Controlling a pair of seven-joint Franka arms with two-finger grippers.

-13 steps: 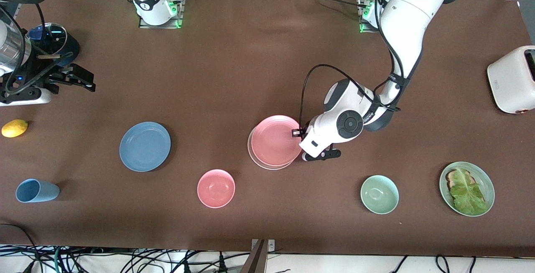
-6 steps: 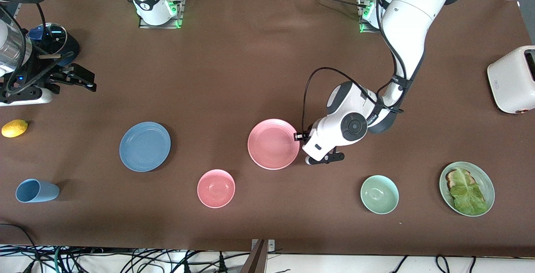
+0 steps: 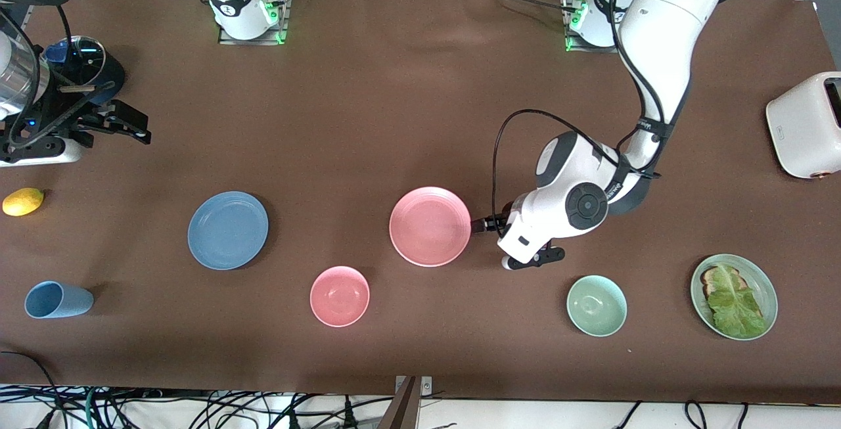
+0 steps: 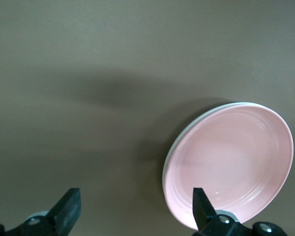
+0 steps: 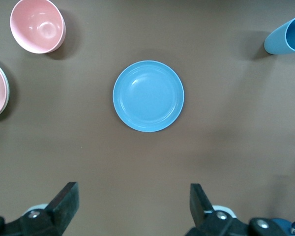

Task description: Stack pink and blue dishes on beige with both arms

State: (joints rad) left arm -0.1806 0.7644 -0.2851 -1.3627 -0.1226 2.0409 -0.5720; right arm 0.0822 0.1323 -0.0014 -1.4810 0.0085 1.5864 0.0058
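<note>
The pink plate [image 3: 430, 226] lies flat on the beige plate [image 4: 189, 129], of which only a thin pale rim shows in the left wrist view. My left gripper [image 3: 485, 225] is open and empty, low beside the pink plate's edge toward the left arm's end; in its wrist view [image 4: 135, 196] one fingertip [image 4: 200, 199] overlaps the pink rim. The blue plate [image 3: 228, 230] lies alone toward the right arm's end. Up in the air near the right arm's end, my right gripper [image 3: 135, 132] is open, and its wrist view [image 5: 132, 196] looks down on the blue plate [image 5: 148, 96].
A pink bowl [image 3: 340, 295], an upright blue cup and a pale green bowl [image 3: 596, 305] lie nearer the camera. A green plate [image 3: 755, 271] holds toast and lettuce. A toaster [image 3: 805, 125] and a lemon [image 3: 23, 202] sit at the table's ends.
The pink plate has dropped from a tilt to lie flat, covering the beige plate. The left gripper has let go and drawn back toward the left arm's end. The right arm has not moved.
</note>
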